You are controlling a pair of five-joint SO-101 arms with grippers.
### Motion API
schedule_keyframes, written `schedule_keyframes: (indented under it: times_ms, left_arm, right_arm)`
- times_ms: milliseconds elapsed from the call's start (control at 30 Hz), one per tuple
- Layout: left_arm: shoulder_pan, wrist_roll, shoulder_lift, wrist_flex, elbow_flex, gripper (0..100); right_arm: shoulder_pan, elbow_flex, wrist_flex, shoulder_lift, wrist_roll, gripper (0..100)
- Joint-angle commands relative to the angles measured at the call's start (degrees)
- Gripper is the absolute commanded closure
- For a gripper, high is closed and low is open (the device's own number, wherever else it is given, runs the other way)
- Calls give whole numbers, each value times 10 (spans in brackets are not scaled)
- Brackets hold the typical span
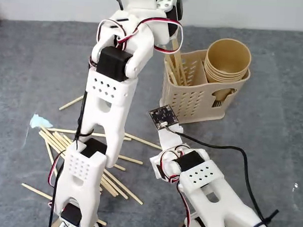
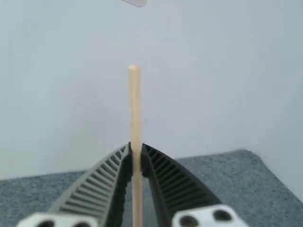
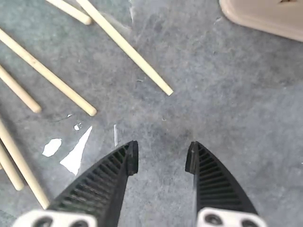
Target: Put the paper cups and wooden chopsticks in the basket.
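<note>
The left gripper (image 2: 136, 152) is clenched on a single chopstick (image 2: 134, 104), which stands upright between the jaws with its tip well above them. In the high view this arm stretches to the far side of the table, over the left compartment of the basket (image 1: 192, 100). Several sticks (image 1: 176, 69) lean in that compartment (whether the held one touches them I cannot tell). A stack of paper cups (image 1: 228, 60) sits in the right compartment.

The right gripper (image 3: 162, 156) is released, its jaws apart with nothing between them. It hovers low over the grey mat (image 3: 227, 94), just on the near side of the basket. To the near left, loose chopsticks (image 1: 57, 139) lie scattered on the mat beside a blue scrap (image 1: 38, 121). A few white patches of glare lie close to the right gripper.
</note>
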Motion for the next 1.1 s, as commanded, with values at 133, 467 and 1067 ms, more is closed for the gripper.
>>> schedule_keyframes:
  times_ms: [133, 467, 1067]
  left_arm:
    - [5, -6, -12, 55, -22, 855]
    - [-20, -4, -13, 148, -159, 758]
    - [-343, -52, -193, 331, -43, 783]
  right_arm:
    - [3, -4, 0, -18, 8, 816]
    - [3, -4, 0, -18, 8, 816]
    - [4, -4, 0, -18, 8, 816]
